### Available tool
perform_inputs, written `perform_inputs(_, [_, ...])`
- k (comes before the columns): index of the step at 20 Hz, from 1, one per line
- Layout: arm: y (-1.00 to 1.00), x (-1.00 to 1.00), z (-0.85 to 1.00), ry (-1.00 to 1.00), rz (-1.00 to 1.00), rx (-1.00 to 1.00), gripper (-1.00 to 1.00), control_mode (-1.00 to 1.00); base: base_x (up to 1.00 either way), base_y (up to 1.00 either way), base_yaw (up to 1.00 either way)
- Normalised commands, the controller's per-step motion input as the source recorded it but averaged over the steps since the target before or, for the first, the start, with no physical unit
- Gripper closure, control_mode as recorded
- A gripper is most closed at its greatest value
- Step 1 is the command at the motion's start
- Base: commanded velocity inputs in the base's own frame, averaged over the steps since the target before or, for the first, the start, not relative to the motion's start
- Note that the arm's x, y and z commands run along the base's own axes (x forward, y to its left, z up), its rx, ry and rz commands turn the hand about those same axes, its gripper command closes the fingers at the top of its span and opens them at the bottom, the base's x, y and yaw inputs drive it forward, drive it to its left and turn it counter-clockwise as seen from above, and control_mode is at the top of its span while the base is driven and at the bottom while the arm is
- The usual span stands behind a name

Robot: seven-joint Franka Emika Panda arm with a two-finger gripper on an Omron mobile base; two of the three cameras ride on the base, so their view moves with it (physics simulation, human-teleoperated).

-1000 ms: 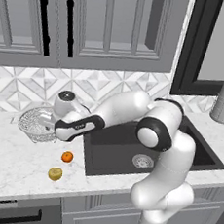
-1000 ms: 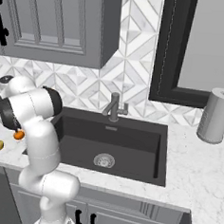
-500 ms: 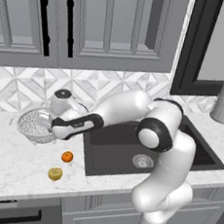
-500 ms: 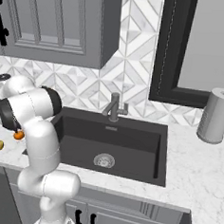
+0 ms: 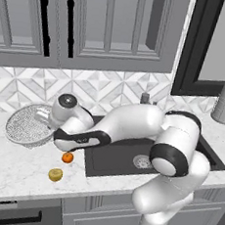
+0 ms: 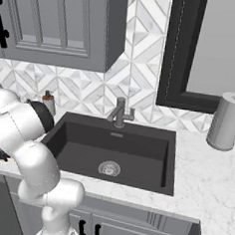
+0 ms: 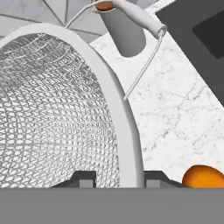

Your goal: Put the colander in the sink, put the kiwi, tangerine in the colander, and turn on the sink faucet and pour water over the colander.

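Silvery mesh colander (image 5: 28, 124) sits on the white marble counter (image 5: 15, 166) left of the sink (image 6: 118, 150), not in it yet. In the hand view its rim (image 7: 116, 113) runs right between the two fingertips, so the gripper (image 7: 117, 180) looks clamped onto that rim, jaws pulled in tight; a second ago they stood wide apart. The colander itself seems to have tipped and shifted since then, though the arm hides part of it, so I'm not 100% sure.

One tangerine (image 5: 67, 157) and one kiwi (image 5: 55, 174) lie on the marble in front of the colander, close together but apart. One faucet (image 6: 120, 112) stands behind the dark basin, with a soap pump bottle (image 6: 49, 103) to its left and one paper towel roll (image 6: 226, 121) at the far right. Grey cabinets (image 5: 84, 25) hang over a geometric tile backsplash (image 5: 102, 91).
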Motion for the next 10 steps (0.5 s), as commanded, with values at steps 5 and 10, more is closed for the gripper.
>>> perform_inputs(5, [-0.08, -0.50, 0.58, -0.22, 0.00, 0.25, 1.00, -1.00, 0.00, 0.00, 0.00])
perform_inputs(10, [-0.40, -0.58, 0.52, -0.02, -0.01, 0.20, 1.00, -1.00, 0.00, 0.00, 0.00])
